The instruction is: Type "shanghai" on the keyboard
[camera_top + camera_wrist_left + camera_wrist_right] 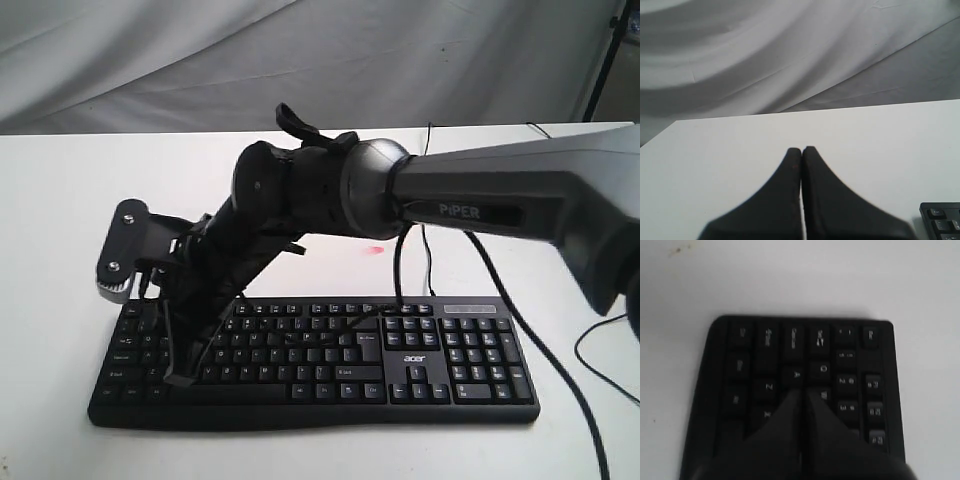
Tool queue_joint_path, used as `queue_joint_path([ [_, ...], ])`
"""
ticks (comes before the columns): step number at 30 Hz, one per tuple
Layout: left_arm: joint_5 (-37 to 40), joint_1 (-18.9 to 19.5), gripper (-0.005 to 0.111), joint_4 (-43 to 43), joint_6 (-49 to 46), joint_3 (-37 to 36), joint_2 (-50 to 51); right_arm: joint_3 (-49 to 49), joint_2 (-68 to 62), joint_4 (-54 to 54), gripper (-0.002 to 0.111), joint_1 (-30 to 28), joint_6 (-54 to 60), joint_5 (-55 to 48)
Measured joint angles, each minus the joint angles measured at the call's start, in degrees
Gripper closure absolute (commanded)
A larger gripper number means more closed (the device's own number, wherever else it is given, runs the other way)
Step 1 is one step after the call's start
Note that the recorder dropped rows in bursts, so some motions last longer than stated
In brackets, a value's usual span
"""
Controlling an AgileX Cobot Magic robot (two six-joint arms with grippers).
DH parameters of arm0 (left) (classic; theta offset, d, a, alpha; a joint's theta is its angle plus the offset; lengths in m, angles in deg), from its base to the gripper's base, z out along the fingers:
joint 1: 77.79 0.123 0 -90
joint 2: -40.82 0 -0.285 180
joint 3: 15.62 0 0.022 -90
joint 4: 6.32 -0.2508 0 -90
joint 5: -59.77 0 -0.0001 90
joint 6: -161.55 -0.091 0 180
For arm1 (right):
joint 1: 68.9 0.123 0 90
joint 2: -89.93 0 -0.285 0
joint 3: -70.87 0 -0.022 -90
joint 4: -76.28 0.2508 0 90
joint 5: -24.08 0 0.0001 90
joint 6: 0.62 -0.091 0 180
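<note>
**Both pincers closed, right one at the keyboard's left end**

My right pincer (801, 391), jaws pressed together, points down at the wide black plastic keyboard (400, 370) beside its A key (796, 374). The keyboard lies along the white tabletop's (60, 200) front edge. My left pincer (801, 148), tips together, hovers over the tabletop.

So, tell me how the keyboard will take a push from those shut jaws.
The keyboard lies wide and flat on the table, so it probably won't tip. It looks like light plastic on a smooth top, so a slanted push may slide it. Likely stiff too.
</note>
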Motion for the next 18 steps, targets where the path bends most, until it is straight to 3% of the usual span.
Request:
queue_joint_path([
  [8, 0.0, 0.0, 0.106, 0.0, 0.0, 0.0, 0.0, -9.05, 6.23, -0.85, 0.108, -3.43, 2.36, 3.09],
  [18, 0.0, 0.0, 0.106, 0.0, 0.0, 0.0, 0.0, -13.26, 9.62, -0.74, 0.108, -5.78, 3.78, 2.95],
])
